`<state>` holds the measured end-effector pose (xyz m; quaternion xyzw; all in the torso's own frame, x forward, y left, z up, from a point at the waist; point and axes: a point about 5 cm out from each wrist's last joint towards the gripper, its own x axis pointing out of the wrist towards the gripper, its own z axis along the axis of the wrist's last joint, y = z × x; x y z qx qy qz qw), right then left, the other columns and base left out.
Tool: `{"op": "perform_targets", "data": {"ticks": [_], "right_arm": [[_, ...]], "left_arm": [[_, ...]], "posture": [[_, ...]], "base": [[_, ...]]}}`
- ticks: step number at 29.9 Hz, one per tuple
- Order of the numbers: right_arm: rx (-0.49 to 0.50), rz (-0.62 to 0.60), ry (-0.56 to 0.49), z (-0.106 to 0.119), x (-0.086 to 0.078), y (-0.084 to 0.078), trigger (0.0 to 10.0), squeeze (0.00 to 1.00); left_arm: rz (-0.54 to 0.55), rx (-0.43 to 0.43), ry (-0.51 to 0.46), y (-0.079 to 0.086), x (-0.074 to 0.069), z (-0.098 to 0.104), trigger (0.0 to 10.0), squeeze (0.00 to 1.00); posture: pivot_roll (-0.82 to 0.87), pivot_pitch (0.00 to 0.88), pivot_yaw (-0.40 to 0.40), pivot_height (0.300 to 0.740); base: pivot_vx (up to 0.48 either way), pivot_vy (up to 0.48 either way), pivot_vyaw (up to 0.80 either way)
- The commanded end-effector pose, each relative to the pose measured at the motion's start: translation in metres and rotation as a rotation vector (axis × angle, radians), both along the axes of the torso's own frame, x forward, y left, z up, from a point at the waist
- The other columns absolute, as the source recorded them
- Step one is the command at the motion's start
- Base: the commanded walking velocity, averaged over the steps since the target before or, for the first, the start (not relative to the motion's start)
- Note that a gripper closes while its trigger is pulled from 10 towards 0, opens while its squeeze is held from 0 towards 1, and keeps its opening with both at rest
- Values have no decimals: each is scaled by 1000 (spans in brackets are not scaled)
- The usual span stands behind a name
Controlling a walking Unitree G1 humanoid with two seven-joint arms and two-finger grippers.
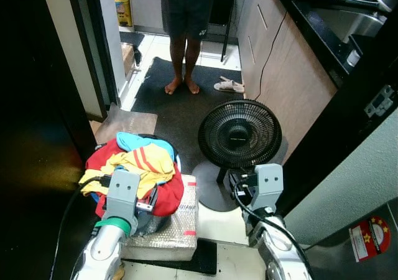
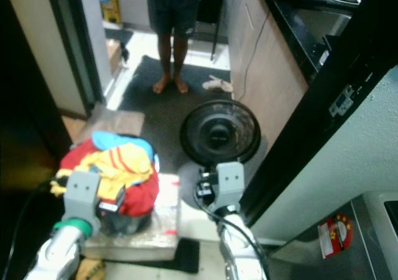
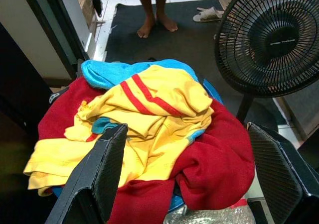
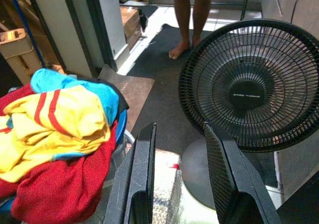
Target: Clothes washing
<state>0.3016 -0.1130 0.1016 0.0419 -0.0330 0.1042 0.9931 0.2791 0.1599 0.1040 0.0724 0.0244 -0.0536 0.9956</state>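
A heap of clothes (image 1: 140, 168) fills a dark grey basket: a red garment (image 3: 214, 159), a yellow shirt with red stripes (image 3: 149, 109) on top, and a blue piece (image 3: 114, 70) at the back. My left gripper (image 3: 189, 184) hangs just above the near side of the heap, open wide, with nothing between its fingers (image 3: 102, 171). My left arm (image 1: 123, 193) reaches over the near edge of the heap. To the right, my right gripper (image 4: 184, 184) is open and empty in front of the fan, beside the basket.
A black floor fan (image 1: 239, 134) stands right of the basket. The basket rests on a foil-wrapped box (image 1: 177, 230). A barefoot person (image 1: 183, 37) stands on the dark mat (image 1: 180, 115) ahead, sandals (image 1: 229, 85) nearby. Cabinets and counter (image 1: 292, 62) line the right; a grey appliance (image 1: 354, 242) is near right.
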Motion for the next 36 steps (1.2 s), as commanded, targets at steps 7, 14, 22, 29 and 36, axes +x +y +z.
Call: {"op": "perform_targets", "data": {"ticks": [7, 14, 22, 29, 36], "right_arm": [[1, -18, -25, 9, 10, -8, 10000, 0], [-5, 16, -24, 7, 8, -8, 10000, 0], [24, 30, -45, 15, 15, 9, 10000, 0], [8, 32, -44, 11, 14, 2, 10000, 0], [15, 17, -46, 12, 15, 3, 10000, 0]], "left_arm": [[5, 6, 11, -5, -1, -3, 10000, 0], [23, 17, 17, -5, -6, -9, 10000, 0], [51, 25, -10, 1, 2, -1, 10000, 0], [44, 23, -5, -2, 0, -3, 10000, 0], [34, 12, -12, -4, 2, -2, 10000, 0]], "posture": [[68, 102, -61, 740], [84, 73, -52, 740], [96, 63, -60, 740], [102, 48, -47, 740], [68, 53, -54, 740]], "base": [[0, 0, 0], [0, 0, 0], [0, 0, 0], [0, 0, 0], [0, 0, 0]]}}
